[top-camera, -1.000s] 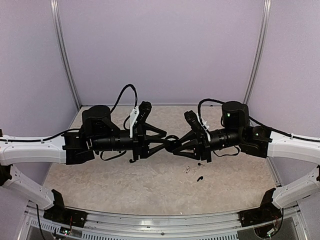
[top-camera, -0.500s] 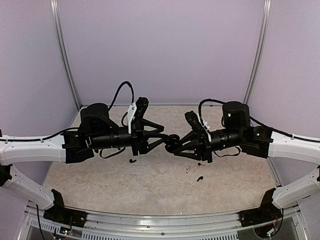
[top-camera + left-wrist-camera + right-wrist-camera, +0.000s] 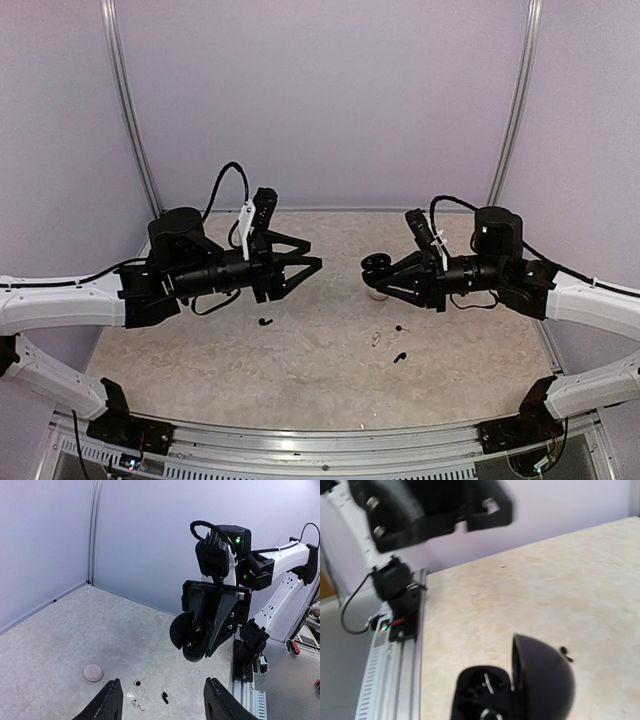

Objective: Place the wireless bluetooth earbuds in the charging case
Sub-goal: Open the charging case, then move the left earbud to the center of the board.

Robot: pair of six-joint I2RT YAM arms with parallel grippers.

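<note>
The open charging case (image 3: 540,680) is clamped in the right gripper (image 3: 373,275); its contents cannot be told. The left gripper (image 3: 312,256) is spread, empty. The earbuds (image 3: 399,357) are scattered beneath the case.

The charging case (image 3: 540,680) is a glossy black, rounded shell. It is hinged open, with its domed lid standing up beside the base and the wells showing. It hangs above the table, clamped in the right gripper (image 3: 378,270). Loose on the table lie a black earbud (image 3: 265,322), alone toward the left, a second black earbud (image 3: 400,356) toward the right, and a pale earbud (image 3: 375,340), almost see-through, near the second.
</note>
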